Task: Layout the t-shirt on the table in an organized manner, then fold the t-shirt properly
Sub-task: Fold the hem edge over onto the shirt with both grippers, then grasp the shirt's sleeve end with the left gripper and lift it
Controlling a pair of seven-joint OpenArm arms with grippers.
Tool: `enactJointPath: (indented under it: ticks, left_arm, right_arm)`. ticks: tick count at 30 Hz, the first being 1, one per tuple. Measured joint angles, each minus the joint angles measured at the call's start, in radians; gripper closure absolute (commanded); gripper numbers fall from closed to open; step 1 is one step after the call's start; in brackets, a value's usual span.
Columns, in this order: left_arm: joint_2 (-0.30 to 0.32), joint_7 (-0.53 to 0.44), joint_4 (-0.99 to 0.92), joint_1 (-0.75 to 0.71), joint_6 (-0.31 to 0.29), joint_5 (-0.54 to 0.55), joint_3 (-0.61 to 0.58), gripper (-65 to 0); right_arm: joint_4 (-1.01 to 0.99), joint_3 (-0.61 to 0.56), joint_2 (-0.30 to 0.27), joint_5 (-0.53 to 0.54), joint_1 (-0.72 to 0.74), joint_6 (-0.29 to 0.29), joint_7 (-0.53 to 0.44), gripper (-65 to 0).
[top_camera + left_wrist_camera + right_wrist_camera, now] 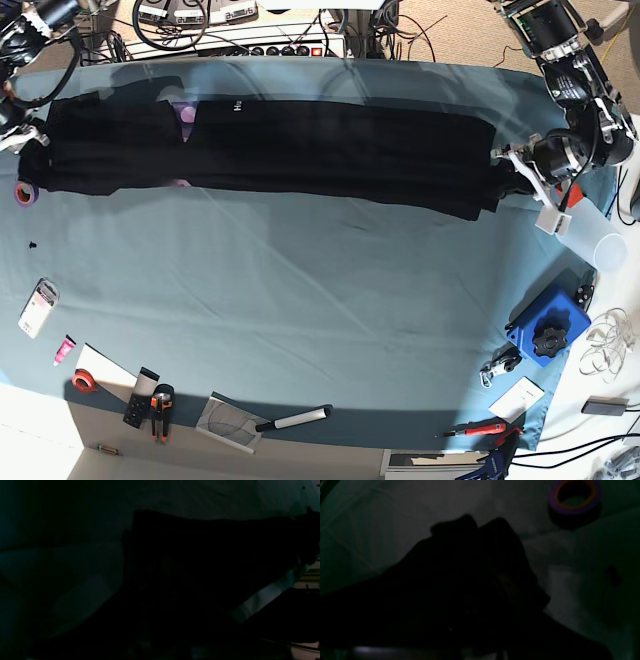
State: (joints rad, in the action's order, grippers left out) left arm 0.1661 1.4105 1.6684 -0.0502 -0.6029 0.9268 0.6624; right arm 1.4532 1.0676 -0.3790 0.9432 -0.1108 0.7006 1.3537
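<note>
T-shirt (300, 150) between claws (both clamped)

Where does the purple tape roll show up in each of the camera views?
Left wrist: not in it; the picture is too dark to show any roll.
Right wrist: the purple tape roll sits at the top right, on the table beyond the dark cloth.
Base: the roll lies at the far left edge, beside the end of the t-shirt.
Shared landmark: the black t-shirt.
</note>
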Motion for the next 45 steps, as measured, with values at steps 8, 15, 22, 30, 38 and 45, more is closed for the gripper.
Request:
enactJointPath:
  ticks: [8,15,22,30,38,45]
  left_arm:
    - [0.003,-0.005,0.014,-0.014,0.000,-0.015,0.002,-21.8]
    - [0.006,-0.026,0.015,-0.100,0.000,-0.037,-0.068,-28.0]
    - [0.014,-0.153,0.035,-0.091,0.093,-0.240,-0.249,-28.0]
    - [0.014,-0.217,0.052,-0.084,0.225,-0.375,-0.346,-21.9]
    - [0.015,-0.212,0.052,-0.085,0.259,-0.372,-0.345,0.0]
    - [0.014,-0.157,0.139,-0.106,0.225,-0.386,-0.349,0.0]
  right_arm:
    - [0.000,0.000,0.002,-0.003,0.000,-0.001,0.046,-5.9]
    - [0.000,-0.127,-0.003,-0.016,-0.030,-0.003,0.055,-19.2]
    - [0.000,-0.220,-0.003,-0.014,-0.028,-0.003,0.056,-19.2]
    - [0.000,-0.220,-0.003,-0.014,-0.028,-0.003,0.056,-19.2]
    - [0.000,-0.220,-0.003,-0.014,-0.028,-0.003,0.047,-19.2]
    - [0.000,-0.220,-0.003,-0.014,-0.028,-0.003,-0.015,-19.2]
